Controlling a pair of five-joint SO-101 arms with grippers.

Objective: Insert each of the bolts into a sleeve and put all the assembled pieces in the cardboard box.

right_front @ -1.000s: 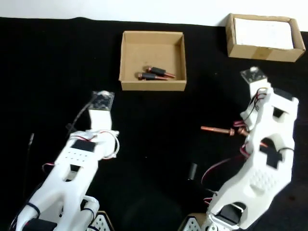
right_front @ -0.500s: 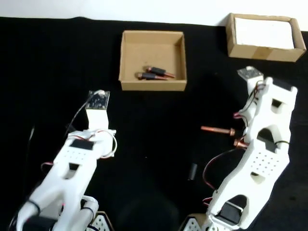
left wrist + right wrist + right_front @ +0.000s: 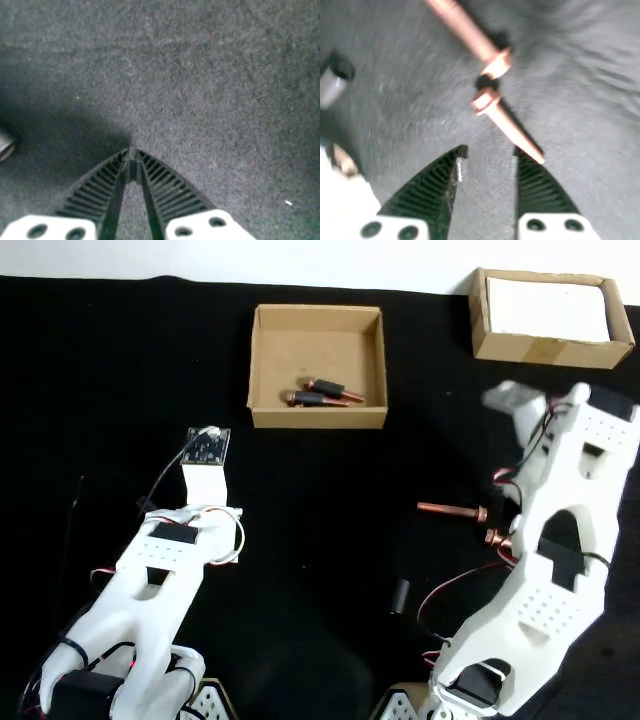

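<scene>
The right claw (image 3: 487,154) hangs part open and empty over the table (image 3: 330,490), with two loose bolts at the right side just ahead of it, their heads almost touching. The nearer bolt (image 3: 507,127) slants across the claw's gap with its tip by one finger, so the jaws likely need turning to straddle its shank. The other bolt (image 3: 450,509) runs left to right. A sleeve (image 3: 399,595) lies nearer and to the left. The left claw (image 3: 131,162), closed on nothing, is well apart. Two assembled pieces (image 3: 320,393) lie in the cardboard box (image 3: 265,360).
</scene>
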